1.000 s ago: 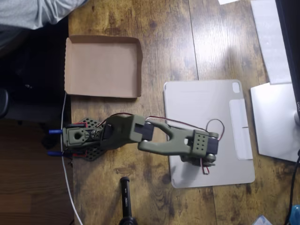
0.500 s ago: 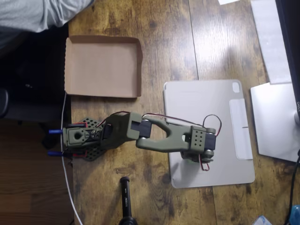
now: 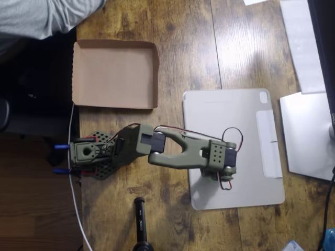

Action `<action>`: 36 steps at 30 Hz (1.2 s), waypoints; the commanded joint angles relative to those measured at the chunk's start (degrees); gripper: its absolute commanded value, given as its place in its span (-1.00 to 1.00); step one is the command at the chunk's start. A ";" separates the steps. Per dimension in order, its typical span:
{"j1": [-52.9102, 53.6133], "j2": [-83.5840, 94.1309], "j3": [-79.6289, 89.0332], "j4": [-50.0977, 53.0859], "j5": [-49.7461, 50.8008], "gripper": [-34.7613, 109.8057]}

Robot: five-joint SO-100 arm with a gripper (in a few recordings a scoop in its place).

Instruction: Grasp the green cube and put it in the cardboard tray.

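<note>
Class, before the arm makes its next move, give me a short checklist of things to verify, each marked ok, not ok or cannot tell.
1. Tray bottom free of objects: ok.
2. Cube in the gripper: cannot tell; the arm covers that spot.
3. Jaws open or shut: cannot tell from above.
4. Wood between tablet cover and tray unobstructed: ok.
5. Sleeve outside the tray: ok, though near its far corner.

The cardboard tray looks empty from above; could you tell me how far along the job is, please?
Nothing is delivered: the cardboard tray holds nothing. In hand: the arm reaches over the grey tablet cover, its wrist hiding the end effector. A sliver of green under the wrist may be the green cube, but a grasp cannot be confirmed. Carrying and placing remain.
</note>
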State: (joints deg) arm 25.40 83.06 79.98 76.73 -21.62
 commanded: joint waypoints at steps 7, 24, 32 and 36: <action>-6.24 6.50 -6.77 9.67 2.37 -0.37; -58.62 34.80 11.87 24.61 13.10 -0.37; -84.64 38.58 13.27 25.75 14.50 -0.38; -87.89 37.62 13.10 25.49 14.41 -0.38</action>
State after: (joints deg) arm -60.03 118.83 93.78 101.51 -7.29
